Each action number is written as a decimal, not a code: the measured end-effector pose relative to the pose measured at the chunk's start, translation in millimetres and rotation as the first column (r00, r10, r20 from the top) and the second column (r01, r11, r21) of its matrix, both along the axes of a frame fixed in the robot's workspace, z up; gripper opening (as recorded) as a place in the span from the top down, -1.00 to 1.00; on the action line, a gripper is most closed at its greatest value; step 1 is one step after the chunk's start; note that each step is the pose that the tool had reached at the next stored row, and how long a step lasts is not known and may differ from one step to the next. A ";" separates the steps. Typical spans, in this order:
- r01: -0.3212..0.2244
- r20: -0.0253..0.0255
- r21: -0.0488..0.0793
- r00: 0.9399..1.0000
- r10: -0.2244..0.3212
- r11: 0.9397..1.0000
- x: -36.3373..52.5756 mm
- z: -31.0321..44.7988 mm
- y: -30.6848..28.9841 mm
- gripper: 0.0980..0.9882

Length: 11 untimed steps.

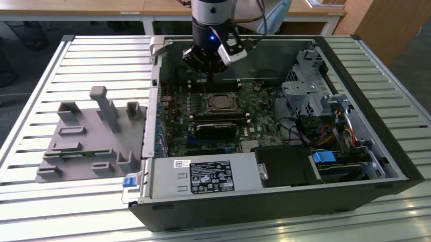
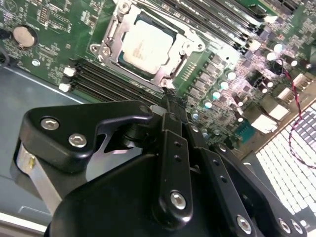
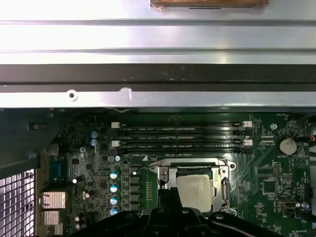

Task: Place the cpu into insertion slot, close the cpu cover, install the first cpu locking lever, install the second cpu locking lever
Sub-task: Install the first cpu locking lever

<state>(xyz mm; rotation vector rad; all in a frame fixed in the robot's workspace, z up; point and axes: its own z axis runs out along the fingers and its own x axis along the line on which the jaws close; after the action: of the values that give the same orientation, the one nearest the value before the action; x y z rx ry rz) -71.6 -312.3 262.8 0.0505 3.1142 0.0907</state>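
The dull silver-grey square cpu (image 2: pixel 148 45) sits in the dark square insertion slot (image 3: pixel 163 173) on the green circuit board (image 1: pixel 259 108), with the thin silvery metal cpu cover (image 2: pixel 183 45) lying around it. The black gripper (image 2: pixel 168 98) hangs clenched and empty-looking just beside the socket's far corner.

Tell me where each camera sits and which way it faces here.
Exterior view: off the arm, above the open computer case, looking down into it; arm and gripper show.
First wrist view: on the arm, facing down at the motherboard; gripper shows.
Second wrist view: on the arm, looking along the gripper toward the motherboard.
Shared: both wrist views show the cpu.
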 end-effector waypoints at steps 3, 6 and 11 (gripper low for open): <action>0.000 0.001 0.000 1.000 0.000 1.000 -5.3 0.0 0.0 0.98; 0.000 0.001 0.000 1.000 0.000 1.000 -9.7 -0.1 0.0 0.98; 0.000 0.001 0.000 1.000 0.000 1.000 -18.3 -0.3 0.0 0.98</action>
<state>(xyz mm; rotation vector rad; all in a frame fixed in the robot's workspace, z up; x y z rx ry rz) -89.9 -312.3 262.4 0.0504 3.1136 0.0909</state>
